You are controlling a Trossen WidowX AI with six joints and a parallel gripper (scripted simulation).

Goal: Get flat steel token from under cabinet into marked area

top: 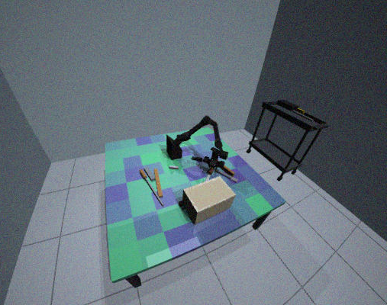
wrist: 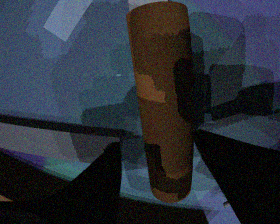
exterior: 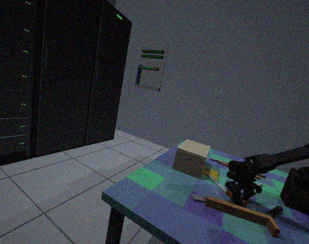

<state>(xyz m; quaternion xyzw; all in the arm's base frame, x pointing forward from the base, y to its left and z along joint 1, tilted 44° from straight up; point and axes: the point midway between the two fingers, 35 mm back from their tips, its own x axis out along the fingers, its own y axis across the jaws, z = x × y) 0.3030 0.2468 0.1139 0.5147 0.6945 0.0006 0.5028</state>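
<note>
The cabinet [top: 211, 192] [exterior: 191, 161] is a pale box with a dark side. My gripper [top: 211, 170] [exterior: 237, 199] [wrist: 157, 141] is open low over the table. Its fingers stand apart on either side of a brown cylindrical handle [wrist: 163, 105], with gaps beside it. From that handle a thin pale shaft [exterior: 217, 182] [top: 208, 178] runs toward the cabinet; whether its tip is beneath is hidden. A yellow patch [exterior: 214, 174] shows beside the cabinet; I cannot tell whether it is the marked area. The token is not visible.
A bent wooden handle [exterior: 236, 210] with a flat grey blade [exterior: 198, 197] lies close to the gripper. Farther off lie a wooden strip [top: 158, 184], a long thin rod [top: 155, 191] with a wooden handle [top: 143, 174], and a small pale cylinder [top: 174, 167].
</note>
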